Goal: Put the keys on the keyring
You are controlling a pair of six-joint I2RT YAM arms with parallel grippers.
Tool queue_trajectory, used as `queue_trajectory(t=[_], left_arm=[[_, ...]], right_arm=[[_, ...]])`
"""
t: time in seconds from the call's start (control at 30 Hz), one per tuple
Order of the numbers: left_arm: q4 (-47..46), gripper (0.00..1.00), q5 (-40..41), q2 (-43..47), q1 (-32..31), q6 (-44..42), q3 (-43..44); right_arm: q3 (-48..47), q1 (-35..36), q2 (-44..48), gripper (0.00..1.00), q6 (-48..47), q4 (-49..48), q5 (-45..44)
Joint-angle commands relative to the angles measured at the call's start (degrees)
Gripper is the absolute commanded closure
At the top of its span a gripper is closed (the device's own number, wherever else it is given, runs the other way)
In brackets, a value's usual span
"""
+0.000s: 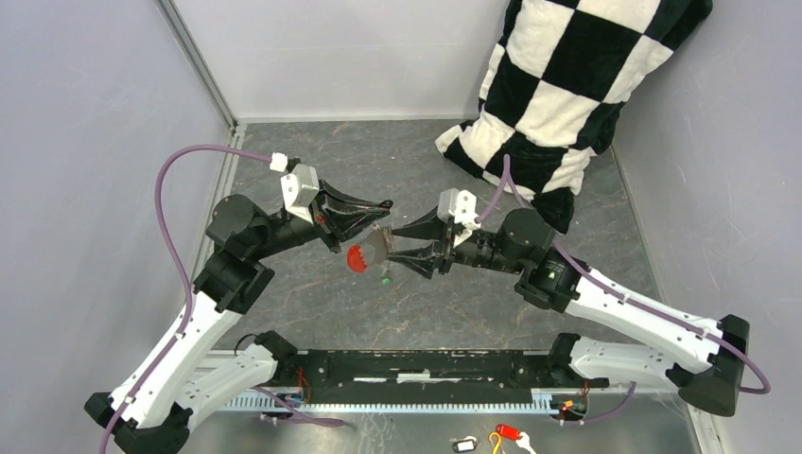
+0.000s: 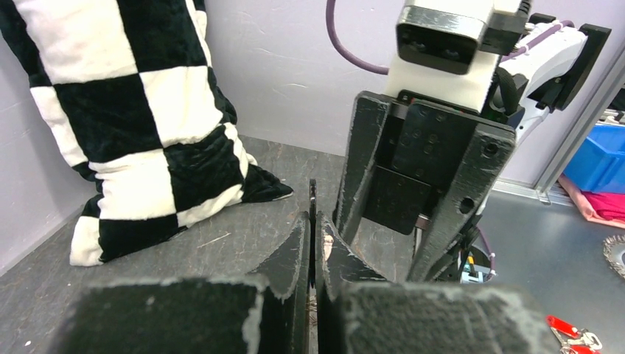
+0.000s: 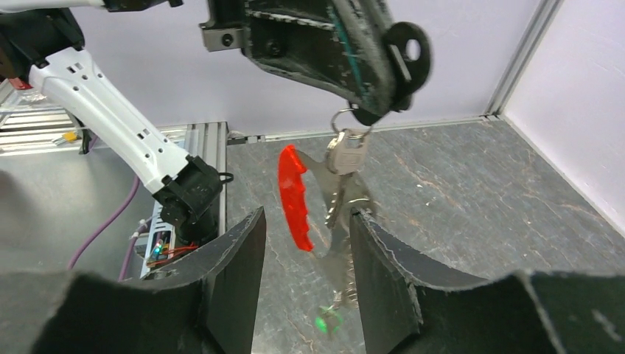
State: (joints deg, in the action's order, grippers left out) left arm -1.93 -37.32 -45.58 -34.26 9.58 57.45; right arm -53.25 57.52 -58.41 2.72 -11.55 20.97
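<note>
Keys [image 1: 359,257] hang in a small bunch above the middle of the dark grey counter [image 1: 312,312], between the tips of the two arms.

The left tool [image 1: 381,219] reaches in from the left and is clamped tight on the dark key [image 3: 405,48]. That key's round head, with a hole through it, sticks out beside the black fingers. In the left wrist view the same key shows edge-on as a thin dark strip pinched between them.

Just under the left tool's tip hangs the keyring [image 3: 343,127], a thin silvery loop with more silvery links trailing down from it. The long red key [image 3: 296,195] dangles beside these links, curved side outward. The green key [image 3: 322,322] shows lowest and is blurred. Whether it hangs from the chain or lies on the counter cannot be told.

The right tool [image 3: 306,251] comes in from the right at about the same height and holds nothing. Its two fingers stand apart, and the red key and the silvery links hang in the gap. The links lie close to one fingertip, but contact cannot be made out.

A black-and-white checkered pillow [image 1: 558,85] leans in the far right corner. A red tag with a yellow loop [image 1: 508,433] and a small white tag [image 1: 463,443] lie at the near edge, behind the arm bases.
</note>
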Motion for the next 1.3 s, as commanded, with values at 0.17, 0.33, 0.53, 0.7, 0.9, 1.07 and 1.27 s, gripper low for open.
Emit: queue_trajectory(t=[0.17, 0.33, 0.53, 0.7, 0.9, 1.07, 1.27], left_arm=[[-2.26, 0.98, 1.3, 0.65, -0.32, 2.19, 1.79], [-2.29, 0.98, 1.46, 0.65, -0.28, 2.56, 1.83], [-2.15, 0.98, 1.56, 0.84, -0.28, 2.39, 1.88], [-2.11, 0.98, 1.47, 1.13, -0.28, 2.26, 1.38], [-2.06, 0.98, 0.85, 1.09, -0.28, 2.41, 1.0], [-1.6, 0.97, -0.2, 0.85, -0.29, 2.54, 1.08], [-0.6, 0.9, -1.89, 0.55, -0.28, 2.41, 1.26]], right_arm=[[-3.01, 2.88, -0.34, 0.62, -2.27, 2.08, -7.74], [-3.74, 4.58, -2.19, 0.73, -5.52, 1.05, -13.28], [-2.92, 5.19, -1.85, 0.86, -6.28, -1.85, -16.8], [-1.68, 5.24, 1.45, 0.99, -7.23, -0.58, -20.62], [-3.99, 5.23, 3.06, 0.99, -9.32, 5.67, -21.44], [-7.89, 5.3, 1.48, 0.99, -11.25, 11.06, -19.23], [-10.18, 5.51, 1.11, 0.99, -13.53, 13.82, -18.69]])
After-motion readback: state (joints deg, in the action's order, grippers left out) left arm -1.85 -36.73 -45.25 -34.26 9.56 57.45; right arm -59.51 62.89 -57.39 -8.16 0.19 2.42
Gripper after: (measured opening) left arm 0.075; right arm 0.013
